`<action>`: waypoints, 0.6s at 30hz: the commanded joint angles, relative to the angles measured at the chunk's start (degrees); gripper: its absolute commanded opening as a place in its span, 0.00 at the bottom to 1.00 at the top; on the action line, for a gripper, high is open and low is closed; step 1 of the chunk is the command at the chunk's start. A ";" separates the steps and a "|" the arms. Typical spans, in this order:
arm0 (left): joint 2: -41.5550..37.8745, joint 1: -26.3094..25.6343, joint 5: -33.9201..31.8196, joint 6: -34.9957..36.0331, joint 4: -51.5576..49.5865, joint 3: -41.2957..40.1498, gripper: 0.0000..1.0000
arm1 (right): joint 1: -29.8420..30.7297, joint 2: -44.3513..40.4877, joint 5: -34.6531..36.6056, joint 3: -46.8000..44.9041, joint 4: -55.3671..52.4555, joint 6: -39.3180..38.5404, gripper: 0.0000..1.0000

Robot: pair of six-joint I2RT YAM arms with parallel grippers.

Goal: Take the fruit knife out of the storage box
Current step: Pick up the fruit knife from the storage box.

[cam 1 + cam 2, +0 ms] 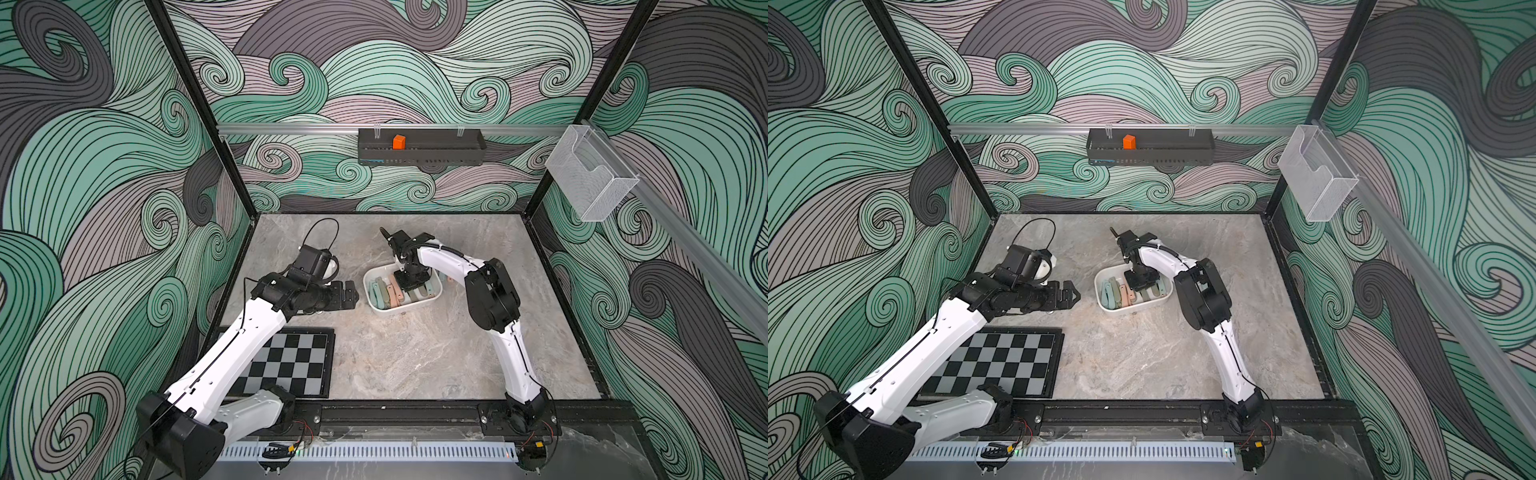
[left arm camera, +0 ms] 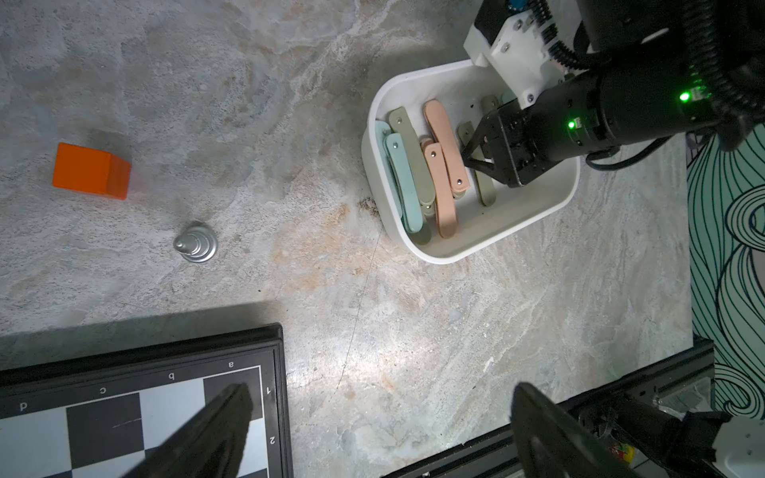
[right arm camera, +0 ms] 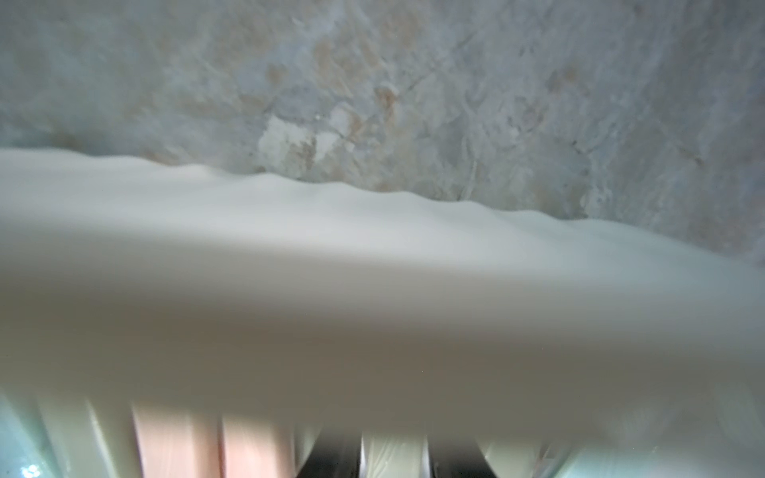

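The white storage box (image 1: 380, 309) (image 1: 1113, 308) (image 2: 476, 244) sits mid-table and holds several folded fruit knives with pink, olive and teal handles. My right gripper (image 1: 410, 289) (image 1: 1139, 286) (image 2: 465, 159) reaches straight down into the box. Its two dark fingers press on either side of a pale olive fruit knife (image 2: 486, 192) (image 3: 393, 449), which lies in the box. The box wall (image 3: 372, 289) fills the right wrist view, blurred. My left gripper (image 1: 351, 294) (image 1: 1072, 293) (image 2: 383, 393) hovers left of the box, wide open and empty.
A chessboard (image 1: 291, 365) (image 2: 124, 414) lies at the front left. An orange block (image 2: 91, 169) and a silver chess pawn (image 2: 195, 244) stand on the table under the left arm. On the walls hang a black tray (image 1: 422, 156) and a clear mesh basket (image 1: 590, 178).
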 commanded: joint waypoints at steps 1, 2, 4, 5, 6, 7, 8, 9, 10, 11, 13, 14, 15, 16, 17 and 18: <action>0.09 0.41 0.86 0.94 -0.81 -0.11 0.99 | -0.17 1.91 0.55 1.49 -3.19 0.13 0.24; 0.16 0.39 0.86 0.96 -0.79 -0.11 0.99 | -0.16 1.69 0.55 2.06 -3.43 0.18 0.24; 0.16 0.42 0.95 0.97 -0.66 -0.11 0.99 | -0.32 1.15 0.36 3.05 -3.65 0.18 0.24; 0.24 0.47 1.02 1.03 -0.56 -0.11 0.99 | -0.41 0.79 0.27 3.61 -3.64 0.18 0.24; 0.32 0.42 1.02 1.01 -0.49 -0.11 0.99 | -0.47 0.46 0.14 4.24 -3.88 0.10 0.24; 0.40 0.45 1.03 1.06 -0.40 -0.11 0.99 | -0.53 0.26 0.18 4.91 -3.92 0.17 0.24; 0.47 0.43 0.95 1.19 -0.27 -0.07 0.99 | -0.68 0.15 0.00 5.74 -4.21 0.14 0.24; 0.58 0.45 1.04 1.16 -0.18 -0.05 0.99 | -0.85 0.01 -0.08 6.52 -4.56 0.17 0.23; 0.66 0.45 1.08 1.14 -0.01 -0.03 0.99 | -0.89 -0.11 -0.17 7.10 -4.78 0.17 0.23; 0.84 0.43 1.28 1.29 0.26 0.05 0.99 | -0.97 -0.20 -0.18 7.57 -4.92 0.18 0.23; 1.24 0.42 1.69 1.43 0.74 0.36 0.99 | -1.24 -0.62 -0.40 8.49 -5.41 0.18 0.23; 1.51 0.45 2.02 1.56 1.06 0.56 0.99 | -1.42 -0.82 -0.45 8.86 -5.54 0.17 0.23; 1.79 0.40 2.53 1.85 1.43 0.72 0.99 | -1.59 -1.12 -0.44 9.06 -5.72 0.18 0.23; 2.19 0.45 3.35 2.19 1.97 0.85 0.99 | -1.74 -1.47 -0.44 9.09 -5.85 0.17 0.23; 2.55 0.42 4.20 2.40 2.56 0.91 0.99 | -1.98 -2.02 -0.57 9.09 -6.00 0.18 0.23; 2.83 0.46 4.59 2.31 2.81 0.94 0.99 | -2.24 -2.41 -0.64 8.96 -6.08 0.25 0.23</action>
